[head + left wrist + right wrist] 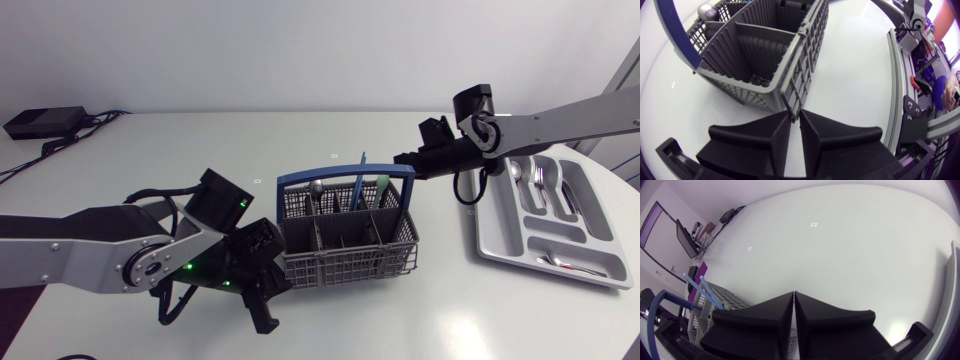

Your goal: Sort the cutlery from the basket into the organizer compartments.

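The left end effector point(795, 116) pinches a corner of the basket point(345, 265), but the right end effector point(794, 296), fingers together and empty, could knock the handle point(345, 176) and tip it.

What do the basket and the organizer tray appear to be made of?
The basket looks like matte grey moulded plastic, given its slotted lattice walls. The organizer tray is likely light grey plastic: smooth, faint sheen, moulded compartments, though painted metal is possible.
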Controlling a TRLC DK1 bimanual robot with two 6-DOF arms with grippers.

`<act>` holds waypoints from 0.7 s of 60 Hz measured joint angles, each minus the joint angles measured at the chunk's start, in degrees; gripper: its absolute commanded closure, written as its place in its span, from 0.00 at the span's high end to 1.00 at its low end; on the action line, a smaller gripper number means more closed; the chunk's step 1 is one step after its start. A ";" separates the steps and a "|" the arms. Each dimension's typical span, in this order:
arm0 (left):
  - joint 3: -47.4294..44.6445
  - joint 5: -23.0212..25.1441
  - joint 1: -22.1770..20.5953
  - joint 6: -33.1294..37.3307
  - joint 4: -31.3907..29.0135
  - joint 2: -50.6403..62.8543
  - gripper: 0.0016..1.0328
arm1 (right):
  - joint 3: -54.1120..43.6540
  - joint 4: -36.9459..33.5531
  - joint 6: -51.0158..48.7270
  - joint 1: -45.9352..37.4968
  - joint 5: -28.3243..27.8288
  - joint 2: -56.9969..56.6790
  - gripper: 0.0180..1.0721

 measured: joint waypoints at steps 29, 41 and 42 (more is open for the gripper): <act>2.14 0.24 6.78 -2.14 1.53 3.08 0.05 | -1.25 -7.39 -3.76 0.70 -2.62 0.11 0.05; 3.54 -0.22 14.99 -2.10 3.10 4.81 0.05 | -6.84 -11.28 -5.62 0.83 -1.75 -5.33 0.05; 3.93 -0.26 16.02 -2.10 3.37 5.27 0.05 | -7.67 -11.54 -5.70 0.98 -1.86 -5.99 0.05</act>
